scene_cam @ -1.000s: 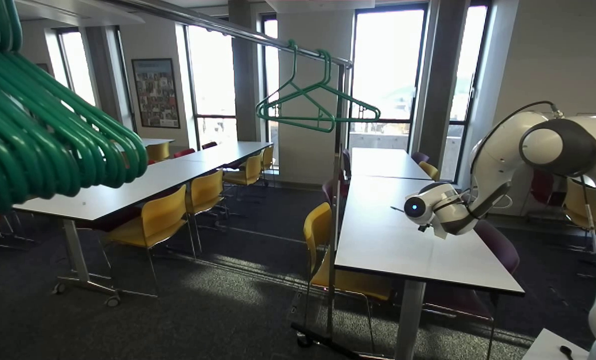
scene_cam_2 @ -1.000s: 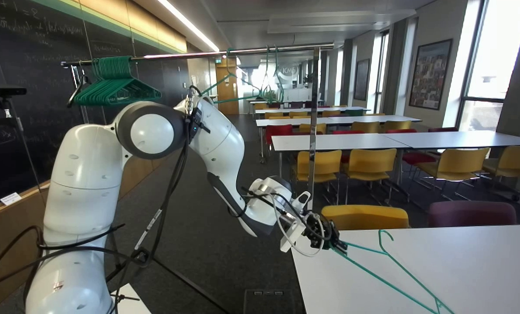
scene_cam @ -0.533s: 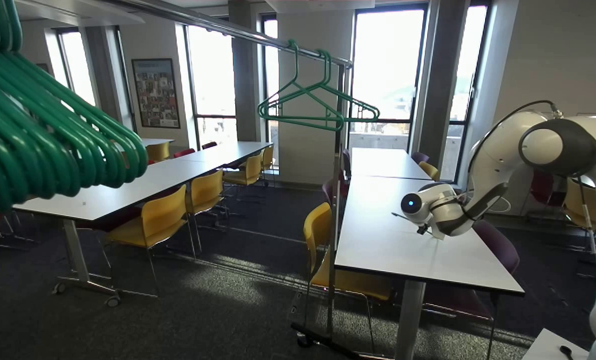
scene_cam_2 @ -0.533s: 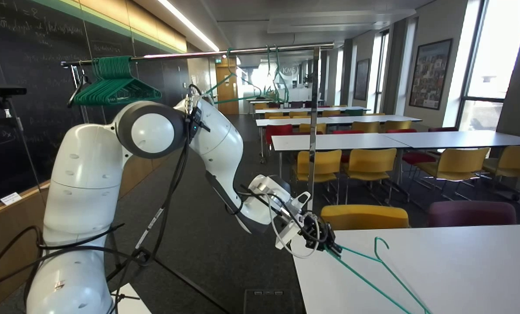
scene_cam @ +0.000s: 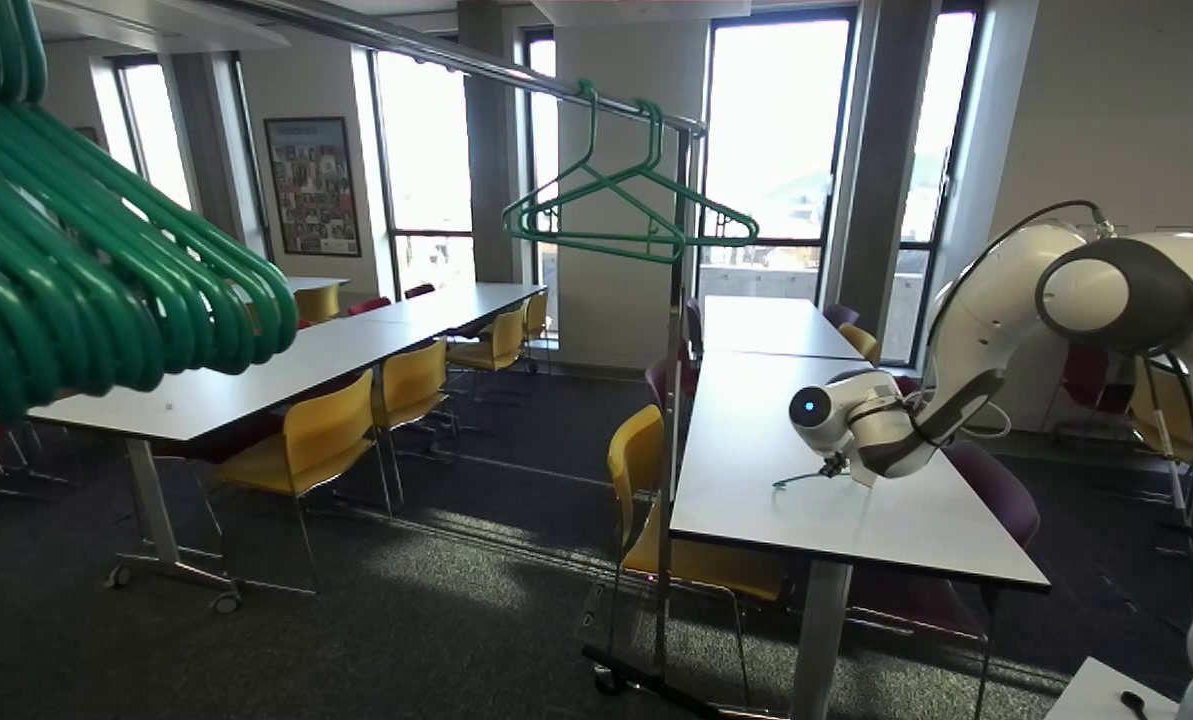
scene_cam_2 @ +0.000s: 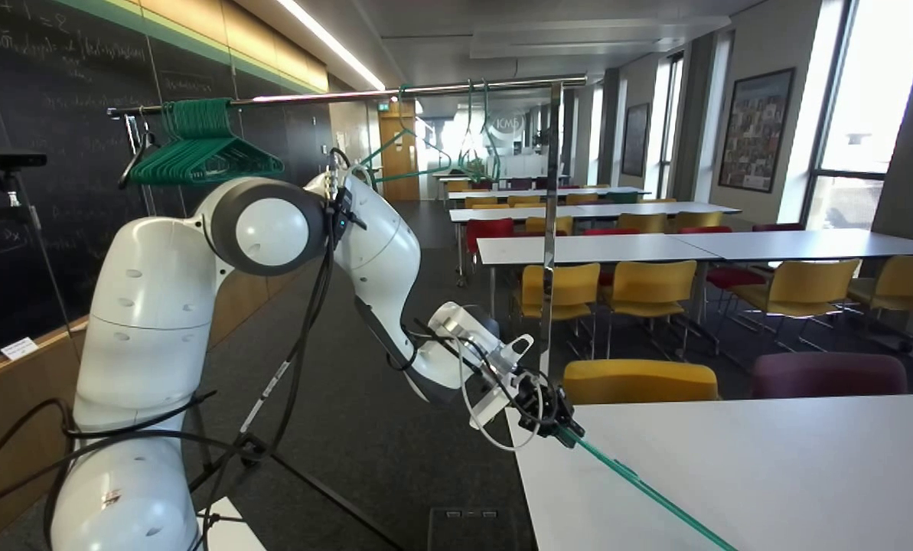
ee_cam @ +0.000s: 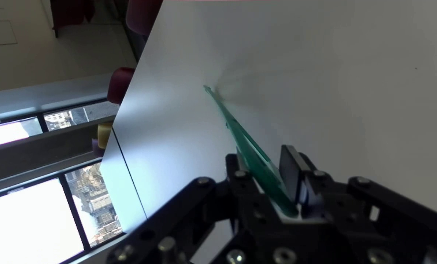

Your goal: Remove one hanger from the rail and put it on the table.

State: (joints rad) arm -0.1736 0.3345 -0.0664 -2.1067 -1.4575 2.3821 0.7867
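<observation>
The greater part of the task is judged to be done: the lifting-off is finished, while the release is under way.

The room is long and classroom-like, lit by tall windows (scene_cam: 776,130) on one side and bounded on another by a chalk-marked blackboard (scene_cam_2: 43,115), with dark carpet (scene_cam: 436,560) underfoot. The table (scene_cam_2: 770,451) to be used is white-topped and smooth-looking; daylight is reflected by it in the wrist view, where its joint with the next tabletop (ee_cam: 121,183) is marked by a thin dark line. The metal rail (scene_cam_2: 334,97) is carried well above table height by an upright post (scene_cam_2: 550,252). Along the table's edge, a yellow chair (scene_cam_2: 640,380) and a purple chair (scene_cam_2: 827,376) are drawn up.

On the rail, a crowded bunch of green hangers (scene_cam_2: 196,119) is hung at one end, and a few loose hangers (scene_cam: 608,183) are spaced toward the other. The task's hanger (ee_cam: 251,161) is held off the rail, over the table, sloping down from the grip; it is seen nearly edge-on, and whether its far tip touches the surface cannot be told. It is loosely held by the opening gripper (ee_cam: 263,167), with a finger set on either side of its teal bar. The release is begun with the hanger still sloping.
</observation>
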